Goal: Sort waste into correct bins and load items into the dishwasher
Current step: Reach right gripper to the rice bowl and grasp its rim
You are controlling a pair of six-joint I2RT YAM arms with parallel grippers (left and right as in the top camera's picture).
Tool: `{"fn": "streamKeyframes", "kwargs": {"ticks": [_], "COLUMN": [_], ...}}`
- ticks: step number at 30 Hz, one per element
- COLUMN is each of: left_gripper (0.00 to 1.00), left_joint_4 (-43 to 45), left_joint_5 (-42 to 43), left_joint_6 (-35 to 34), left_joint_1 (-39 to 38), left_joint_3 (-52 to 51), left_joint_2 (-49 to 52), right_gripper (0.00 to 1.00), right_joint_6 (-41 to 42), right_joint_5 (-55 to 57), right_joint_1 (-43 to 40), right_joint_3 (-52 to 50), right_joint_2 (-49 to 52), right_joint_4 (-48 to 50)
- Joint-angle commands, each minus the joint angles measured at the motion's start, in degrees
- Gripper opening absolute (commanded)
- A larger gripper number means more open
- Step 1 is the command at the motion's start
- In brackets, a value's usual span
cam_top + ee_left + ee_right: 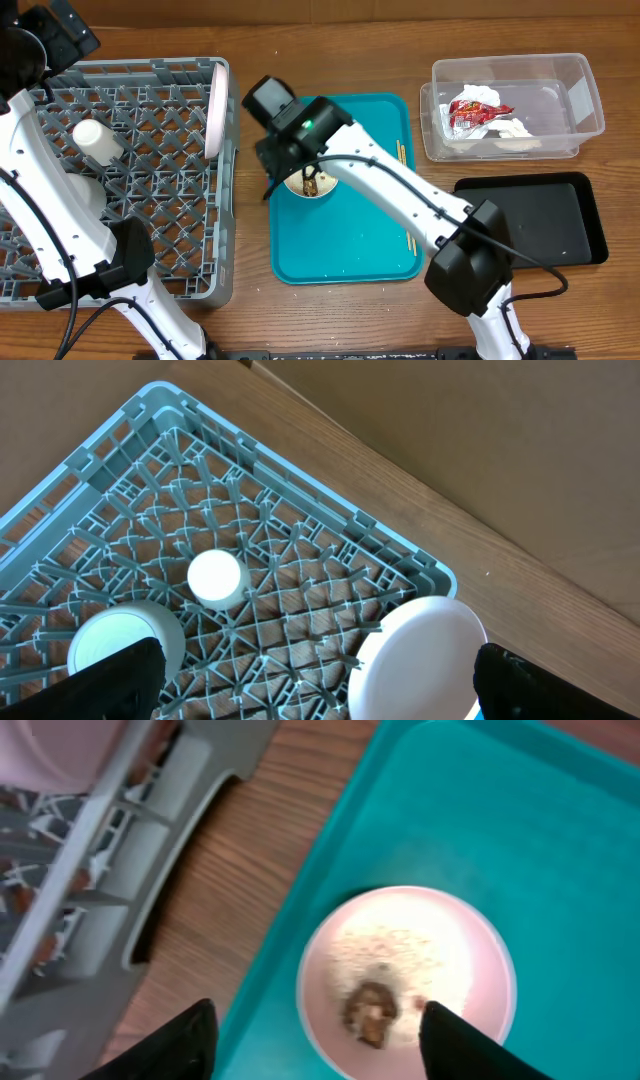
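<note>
Right wrist — right end effector (325, 1040) fingers apart over bowl (405, 970) | left end effector (320, 675) wide

Blurred bowl (475, 955), rice grains (390, 945) indistinct

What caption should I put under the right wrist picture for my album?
Right gripper above a small bowl of rice on the teal tray.

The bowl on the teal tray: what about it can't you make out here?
- Overhead: the bowl is mostly hidden under the right arm.
- Right wrist: blurred; the brown lump cannot be identified, and the bottom edge cuts off the bowl's near rim.
- Right wrist: whether the right fingers touch the bowl is unclear.
</note>
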Motion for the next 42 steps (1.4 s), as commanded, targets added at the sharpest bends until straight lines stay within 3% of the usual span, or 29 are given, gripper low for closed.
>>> {"fn": "streamKeyframes", "kwargs": {"ticks": [1,4,7,18,30,36,42], "left_gripper": [1.00,1.00,1.00,1.00,1.00,1.00,1.00], "left_joint_4": [-0.11,-0.11,-0.11,-0.11,-0.11,-0.11,-0.11], "left_joint_5": [0.20,0.20,0.20,0.20,0.20,0.20,0.20], "left_joint_6": [0.83,0.83,0.83,0.83,0.83,0.83,0.83], "left_joint_1": [0.24,0.24,0.24,0.24,0.24,0.24,0.24], "left_joint_3": [-0.24,-0.24,-0.24,-0.24,-0.24,-0.24,-0.24], "left_joint_2": [-1.36,-1.36,-1.36,-1.36,-1.36,-1.36,-1.36], "right_gripper": [0.63,0.60,0.47,0.41,0.21,0.20,0.10], "right_joint_6": [0.00,0.04,0.70,3.04,4.96,5.01,6.10], "right_joint_5": [-0.02,-0.07,-0.04,-0.02,4.59,5.79,7.10], "right_joint_1": [1.79,2.51,2.78,2.75,2.75,2.62,1.68], "right_joint_3": [0.98,0.94,0.92,-1.79,-3.76,-3.76,-3.76], "right_joint_2": [3.50,6.56,9.07,9.99,9.99,9.99,9.99], "right_joint_4": [0.74,1.75,2.21,4.28,5.16,5.25,5.11]}}
